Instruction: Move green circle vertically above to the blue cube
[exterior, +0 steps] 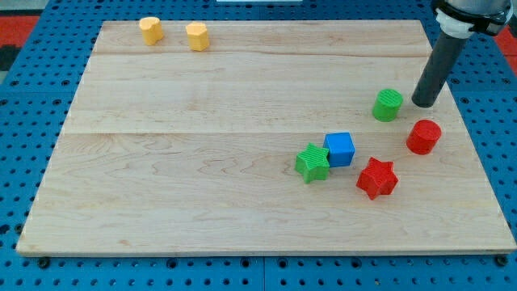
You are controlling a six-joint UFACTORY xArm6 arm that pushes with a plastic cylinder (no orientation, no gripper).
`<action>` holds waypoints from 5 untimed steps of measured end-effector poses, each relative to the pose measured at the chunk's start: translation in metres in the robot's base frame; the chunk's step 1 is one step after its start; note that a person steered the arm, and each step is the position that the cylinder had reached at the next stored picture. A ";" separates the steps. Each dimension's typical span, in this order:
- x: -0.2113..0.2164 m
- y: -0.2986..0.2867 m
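Note:
The green circle (pixel 388 104) is a short green cylinder at the view's right, above and to the right of the blue cube (pixel 340 149). My tip (pixel 423 104) rests on the board just to the right of the green circle, with a small gap between them. The dark rod rises from it to the view's top right corner. The blue cube touches a green star (pixel 313 162) on its left.
A red cylinder (pixel 423 136) lies below my tip. A red star (pixel 377 178) lies below and right of the blue cube. Two yellow blocks (pixel 150 30) (pixel 197 35) sit at the view's top left. The wooden board (pixel 202 121) ends just right of the tip.

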State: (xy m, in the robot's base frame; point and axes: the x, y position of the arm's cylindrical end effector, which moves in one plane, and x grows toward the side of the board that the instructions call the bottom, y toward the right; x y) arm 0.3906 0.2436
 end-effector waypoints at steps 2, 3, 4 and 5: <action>0.000 0.002; 0.004 0.002; 0.018 0.006; 0.020 0.006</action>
